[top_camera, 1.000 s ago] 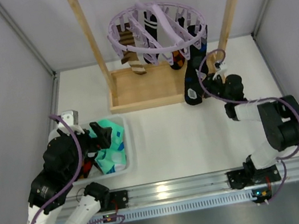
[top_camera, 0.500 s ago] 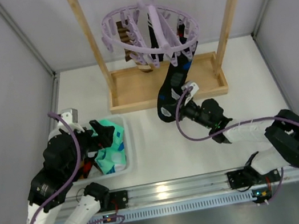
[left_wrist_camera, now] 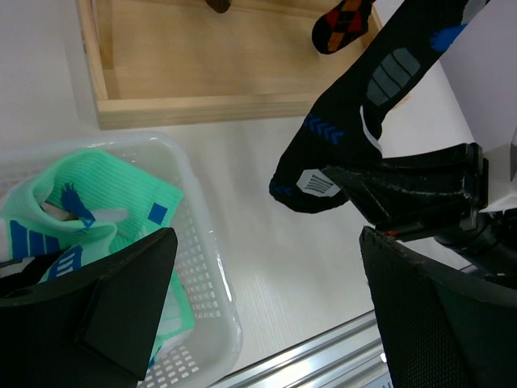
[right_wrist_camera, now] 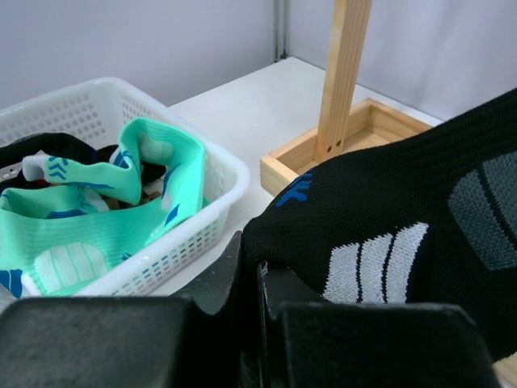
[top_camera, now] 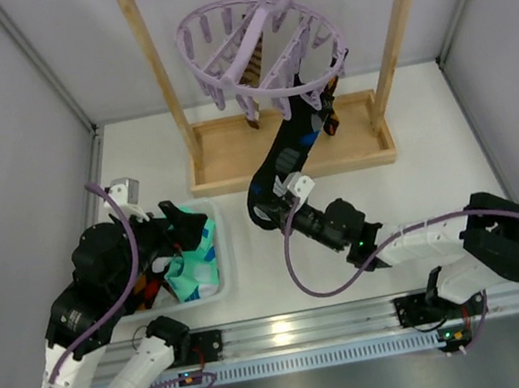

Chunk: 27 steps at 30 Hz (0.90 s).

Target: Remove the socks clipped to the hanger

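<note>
The right hand [right_wrist_camera: 252, 279] pinches a black sock [right_wrist_camera: 388, 202] bearing white bars.

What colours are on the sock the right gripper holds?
The sock is black with blue, grey and white patches; clearest in left wrist view.

Lilac hanger [top_camera: 260, 28] tilts at top centre; a black sock [top_camera: 284, 160] stretches down-left from it; mint socks [top_camera: 192, 266] lie crumpled lower left.

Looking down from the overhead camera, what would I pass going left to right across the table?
White basket holding a mint-green sock → black sock, its toe pinched in the right tool → wooden frame's right post.
</note>
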Each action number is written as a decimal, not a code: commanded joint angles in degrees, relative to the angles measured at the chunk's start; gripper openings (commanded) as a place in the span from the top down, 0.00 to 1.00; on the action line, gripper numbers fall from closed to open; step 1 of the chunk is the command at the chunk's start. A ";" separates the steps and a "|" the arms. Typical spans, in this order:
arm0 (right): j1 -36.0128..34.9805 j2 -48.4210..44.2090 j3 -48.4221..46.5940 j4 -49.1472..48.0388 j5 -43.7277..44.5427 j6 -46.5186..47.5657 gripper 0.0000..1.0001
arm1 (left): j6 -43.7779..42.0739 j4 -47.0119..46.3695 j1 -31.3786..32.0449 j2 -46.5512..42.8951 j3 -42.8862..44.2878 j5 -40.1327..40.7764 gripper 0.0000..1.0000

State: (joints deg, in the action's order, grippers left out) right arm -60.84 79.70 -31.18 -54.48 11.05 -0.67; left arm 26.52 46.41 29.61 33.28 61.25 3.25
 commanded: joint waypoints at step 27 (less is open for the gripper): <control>-15.98 18.03 -30.07 22.30 18.83 20.00 1.00 | -7.27 -2.91 0.01 24.81 29.00 5.63 0.02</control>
State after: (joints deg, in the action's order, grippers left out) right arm -74.87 95.68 -56.40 -36.69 27.62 16.29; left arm 21.04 45.91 29.61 57.01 86.59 7.64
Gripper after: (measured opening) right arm 0.018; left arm 0.982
